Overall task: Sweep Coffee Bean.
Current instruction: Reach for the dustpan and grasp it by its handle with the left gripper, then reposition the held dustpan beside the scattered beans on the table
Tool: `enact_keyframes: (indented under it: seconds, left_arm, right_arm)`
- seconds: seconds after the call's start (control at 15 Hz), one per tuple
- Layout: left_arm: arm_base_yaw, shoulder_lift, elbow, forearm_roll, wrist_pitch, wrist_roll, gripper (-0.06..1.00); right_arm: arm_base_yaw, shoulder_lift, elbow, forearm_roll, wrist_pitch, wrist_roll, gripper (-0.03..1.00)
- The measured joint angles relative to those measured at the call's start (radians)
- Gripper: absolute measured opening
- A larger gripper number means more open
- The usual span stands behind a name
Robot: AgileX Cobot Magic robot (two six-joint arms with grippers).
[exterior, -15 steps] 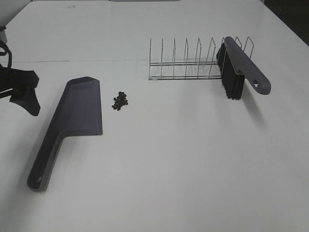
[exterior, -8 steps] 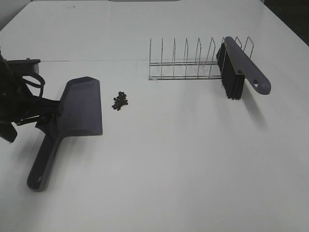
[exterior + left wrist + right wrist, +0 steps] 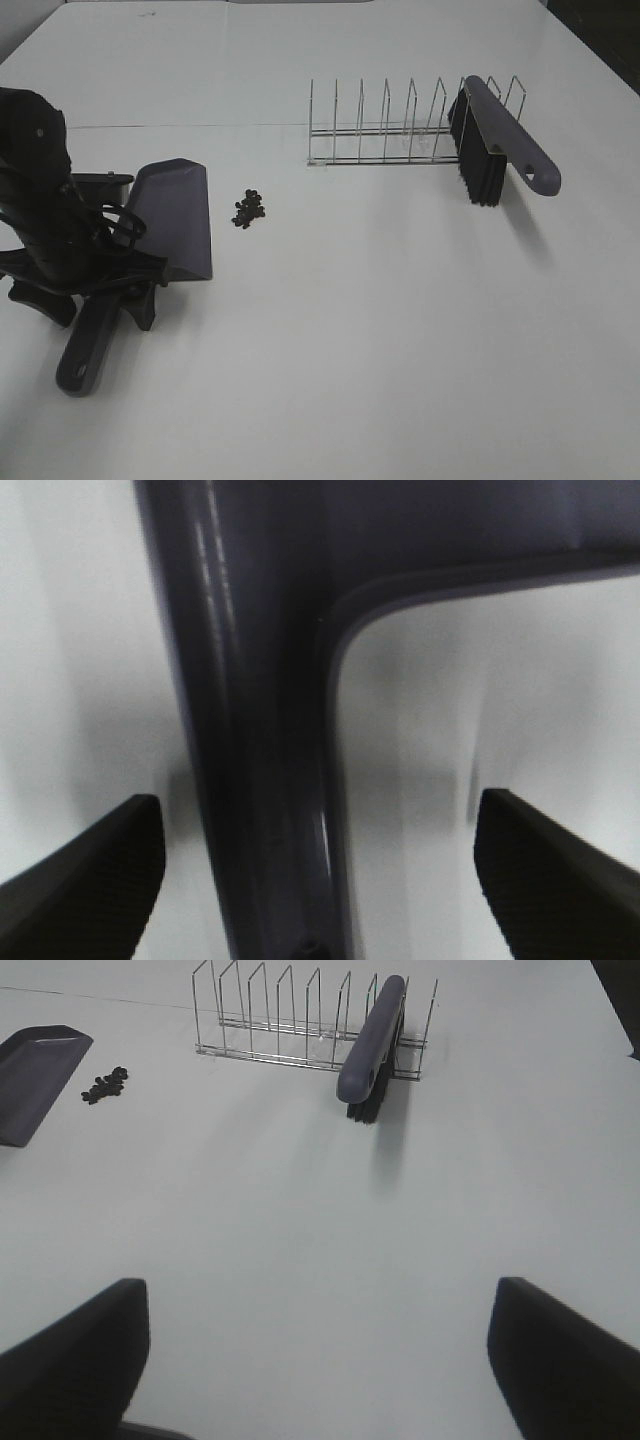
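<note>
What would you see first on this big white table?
The black left gripper at the left, its jaws open on either side of the handle of the grey dustpan. Just beside the pan lies a small heap of dark coffee beans, and far to the right a brush rests in a wire rack.

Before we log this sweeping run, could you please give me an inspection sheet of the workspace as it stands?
Surface: white tabletop, faint seam across its far part.
Job's things: small pile of dark coffee beans beside the flat grey plastic dustpan, apart from it; grey-handled brush with black bristles resting at the rack's right end.
Clutter: thin wire dish rack, holding only the brush.
Grippers: left gripper open, fingers either side of the dustpan's handle, not touching; right gripper open over bare table.
Cables: black loops on the left arm.
Surroundings: dark area beyond the far right corner.
</note>
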Motion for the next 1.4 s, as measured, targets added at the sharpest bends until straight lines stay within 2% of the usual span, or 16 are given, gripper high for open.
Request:
enact_keyframes:
  seconds: [0.07, 0.2, 0.33, 0.4, 0.93, 1.07, 1.4]
  left_arm:
    - [-0.003, 0.015, -0.001, 0.003, 0.001, -0.004, 0.75]
    - [-0.003, 0.028, -0.005, 0.025, 0.002, -0.041, 0.64]
    - [-0.003, 0.031, -0.012, 0.027, 0.002, -0.055, 0.39]
    - [-0.003, 0.031, -0.012, 0.026, 0.001, -0.055, 0.32]
    - [-0.003, 0.004, -0.009, 0.025, 0.022, -0.113, 0.32]
    - [-0.003, -0.098, -0.005, 0.088, 0.029, -0.154, 0.32]
    - [-0.003, -0.172, -0.005, 0.128, 0.028, -0.17, 0.32]
  right_arm:
    - [0.0, 0.0, 0.0, 0.0, 0.0, 0.0, 0.78]
    - [0.0, 0.0, 0.0, 0.0, 0.0, 0.0, 0.78]
    - [0.0, 0.0, 0.0, 0.0, 0.0, 0.0, 0.78]
    - [0.0, 0.0, 0.0, 0.0, 0.0, 0.0, 0.78]
    - [0.0, 0.0, 0.0, 0.0, 0.0, 0.0, 0.78]
    - [0.0, 0.0, 0.0, 0.0, 0.0, 0.0, 0.78]
    - [0.0, 0.0, 0.0, 0.0, 0.0, 0.0, 0.78]
